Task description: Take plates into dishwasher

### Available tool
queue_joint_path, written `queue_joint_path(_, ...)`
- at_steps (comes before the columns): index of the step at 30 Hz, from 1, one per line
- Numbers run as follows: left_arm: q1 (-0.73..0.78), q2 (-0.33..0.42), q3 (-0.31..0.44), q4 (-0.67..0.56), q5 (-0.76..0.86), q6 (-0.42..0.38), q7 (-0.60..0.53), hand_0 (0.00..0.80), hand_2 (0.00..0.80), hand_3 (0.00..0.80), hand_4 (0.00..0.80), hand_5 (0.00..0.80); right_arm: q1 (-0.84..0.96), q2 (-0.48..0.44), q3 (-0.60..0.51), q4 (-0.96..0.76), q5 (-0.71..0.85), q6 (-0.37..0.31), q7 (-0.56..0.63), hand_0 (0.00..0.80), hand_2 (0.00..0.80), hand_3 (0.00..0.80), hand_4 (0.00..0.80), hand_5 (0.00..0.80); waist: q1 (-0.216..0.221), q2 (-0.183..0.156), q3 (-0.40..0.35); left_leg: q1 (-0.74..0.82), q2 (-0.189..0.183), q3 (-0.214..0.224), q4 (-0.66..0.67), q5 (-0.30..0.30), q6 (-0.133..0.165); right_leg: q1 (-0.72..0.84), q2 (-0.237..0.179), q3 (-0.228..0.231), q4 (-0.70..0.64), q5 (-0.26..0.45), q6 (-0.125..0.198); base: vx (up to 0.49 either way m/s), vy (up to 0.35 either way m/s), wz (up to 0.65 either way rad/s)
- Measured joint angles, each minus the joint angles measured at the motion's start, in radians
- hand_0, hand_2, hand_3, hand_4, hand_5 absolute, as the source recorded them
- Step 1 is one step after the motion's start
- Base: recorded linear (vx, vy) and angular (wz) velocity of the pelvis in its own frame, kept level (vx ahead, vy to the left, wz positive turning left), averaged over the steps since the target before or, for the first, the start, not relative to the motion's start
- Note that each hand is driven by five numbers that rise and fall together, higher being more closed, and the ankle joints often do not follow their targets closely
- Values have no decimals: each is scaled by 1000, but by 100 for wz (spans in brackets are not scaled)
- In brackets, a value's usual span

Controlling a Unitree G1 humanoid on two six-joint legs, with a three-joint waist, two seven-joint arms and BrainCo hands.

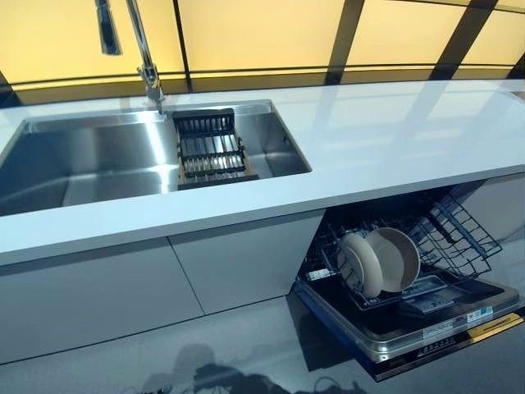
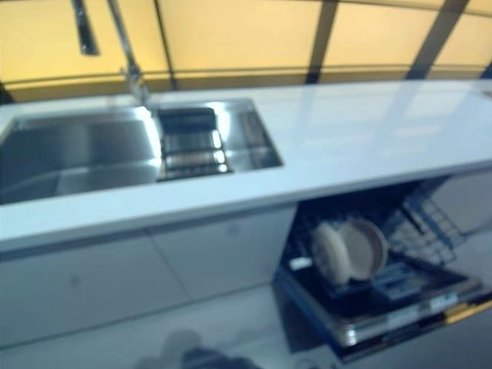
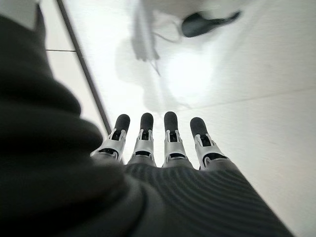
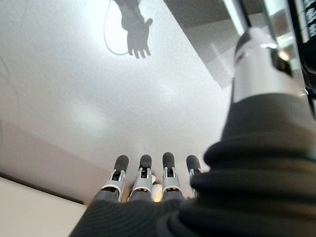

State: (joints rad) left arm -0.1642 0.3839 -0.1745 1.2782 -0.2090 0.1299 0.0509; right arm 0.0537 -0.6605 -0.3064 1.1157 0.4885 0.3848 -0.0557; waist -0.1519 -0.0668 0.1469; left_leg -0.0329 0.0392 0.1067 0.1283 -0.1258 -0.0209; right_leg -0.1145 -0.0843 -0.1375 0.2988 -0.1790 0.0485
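My left hand (image 3: 163, 143) hangs over the pale floor (image 3: 237, 98), fingers straight and side by side, holding nothing. My right hand (image 4: 148, 180) hangs the same way, its fingers extended in a row with the thumb (image 4: 259, 64) standing apart, and it too is empty above the floor. Neither hand shows in the head views.

Nearest to me in the head views, low on my right, the dishwasher door (image 1: 443, 328) lies folded down flat. Just past it the lower rack (image 1: 459, 238) is pulled out from under the desk. Two plates (image 1: 379, 261) stand on edge in the rack's left part, one right behind the other and touching or nearly so, leaning slightly back. The rest of the rack's wire tines stand bare to the right of them.

Left of the dishwasher run the plain grey cabinet fronts (image 1: 123, 287). Above them the white desk (image 1: 394, 139) stretches across the whole view. Set into its left part is the steel sink (image 1: 90, 164), with a dark slatted drainer (image 1: 212, 149) sitting across its right end. A tall steel faucet (image 1: 146, 66) rises behind the sink, and farther back stand yellow panels (image 1: 254, 33) split by dark bars.
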Motion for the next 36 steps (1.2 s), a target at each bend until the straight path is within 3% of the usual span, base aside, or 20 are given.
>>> queue_joint_path(2,-23,-2,-3,2,-1,-16,1,0,0,0,0,0,-33,35,2,1,140,-40,-11,0,0,0,0,0,1,-5,-1,-27,-4,5,3,9,6,-69,49,25,-12,32,-16,-277,-8,-1)
queue_joint_path(3,-27,-4,-5,2,-1,-25,3,0,0,0,0,0,-37,46,0,0,199,-57,-24,0,0,0,0,0,3,-17,-2,-30,-29,2,10,8,10,-75,45,12,-37,73,-56,-248,-27,-3)
queue_joint_path(4,-27,-12,-15,-7,-2,-35,5,0,0,0,0,0,-47,51,-2,4,254,-80,-35,0,0,0,0,0,5,-5,4,-32,-32,3,17,4,15,-67,46,19,-57,88,-53,-201,-70,-4)
queue_joint_path(5,-31,-14,-21,-5,-4,-38,8,0,0,0,0,0,-59,69,-2,6,306,-116,-45,0,0,0,0,0,7,19,20,-42,-29,1,21,2,22,-62,45,35,-69,101,-48,-168,-103,-3)
queue_joint_path(8,-33,-17,-23,18,-24,-38,13,0,0,0,0,0,-64,140,-8,8,409,-182,-54,0,0,0,0,0,-1,89,61,-46,-24,-37,28,2,39,-88,58,187,-8,115,-30,-98,-182,22)
queue_joint_path(10,-20,-28,-19,24,-43,-35,14,0,0,0,0,0,-50,184,4,-1,473,-207,-73,0,0,0,0,0,-5,123,66,-39,-7,-51,11,15,32,-82,53,210,-70,108,-25,-67,-242,28)
queue_joint_path(11,11,-17,-17,31,-66,-36,21,0,0,0,0,0,-50,221,4,-1,515,-228,-80,0,0,0,0,0,5,109,61,-27,-19,-39,-2,19,24,-58,16,210,-157,134,-14,-100,-262,1)
queue_joint_path(12,27,-10,-10,46,-86,-35,29,0,0,0,0,0,-57,242,4,-2,540,-254,-85,0,0,0,0,0,4,92,58,-29,-29,-42,-3,19,17,-45,0,213,-202,186,30,-114,-251,2)
queue_joint_path(17,78,-68,2,32,-91,-35,31,0,0,0,0,0,-92,286,4,-7,658,-361,-85,0,0,0,0,0,5,100,54,-31,22,-59,-15,29,9,-33,56,191,-243,230,-18,-81,-144,6)
queue_joint_path(23,53,-83,0,-23,-103,-47,30,0,0,0,0,0,-154,279,-1,42,744,-402,-75,0,0,0,0,0,8,117,63,-30,39,-80,-20,41,-9,-13,70,153,-246,225,-35,-71,-91,14)
queue_joint_path(30,64,-93,1,-52,-130,-52,34,0,0,0,0,0,-166,260,-40,42,922,-430,-5,0,0,0,0,0,29,194,101,-11,18,-96,-29,49,-22,-12,43,137,-189,186,-18,-34,7,10)
queue_joint_path(36,106,-109,2,-64,-139,-47,36,0,0,0,0,0,-132,256,-44,33,1092,-453,156,0,0,0,0,0,28,214,134,-14,-17,-107,-1,48,-21,-65,7,135,-47,114,-8,-15,47,9)
